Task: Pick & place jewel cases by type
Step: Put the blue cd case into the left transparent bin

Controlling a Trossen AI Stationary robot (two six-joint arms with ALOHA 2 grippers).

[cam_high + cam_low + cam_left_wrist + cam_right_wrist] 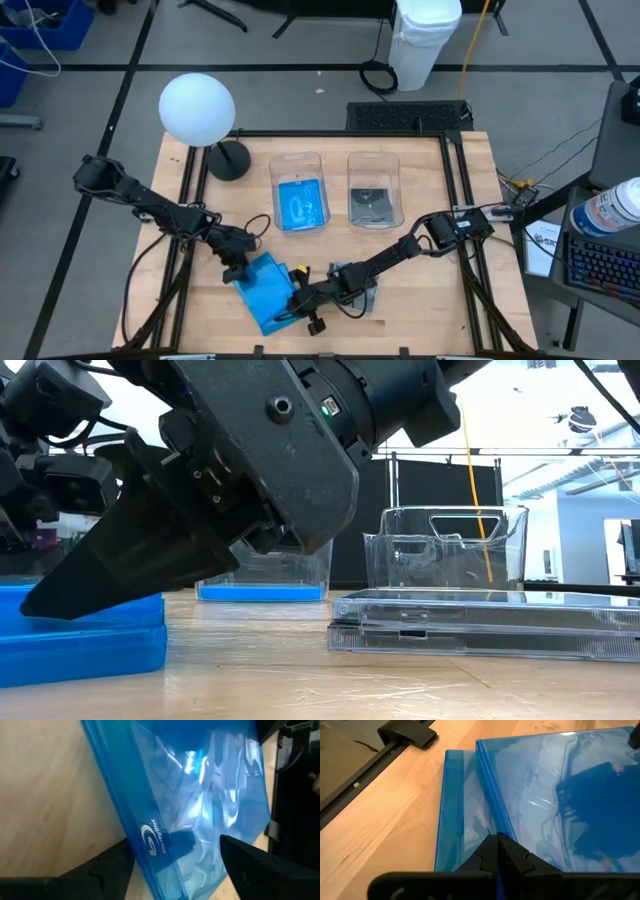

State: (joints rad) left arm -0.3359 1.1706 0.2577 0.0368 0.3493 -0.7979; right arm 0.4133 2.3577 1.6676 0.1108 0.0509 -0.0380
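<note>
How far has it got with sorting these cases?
Partly done. One tub already holds a blue case, the other tub a grey case. In hand: the left gripper straddles the top blue case of a stack, jaws wide; the shut right gripper presses there too. Left: those blue cases and the grey stack.

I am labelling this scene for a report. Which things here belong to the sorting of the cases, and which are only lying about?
Part of the job:
- blue jewel cases, stacked near the table's front
- grey see-through jewel cases
- two clear tubs, one holding a blue case, one a grey
- left gripper, open around the top blue case
- right gripper, shut

Lying about:
- white ball lamp
- white bin
</note>
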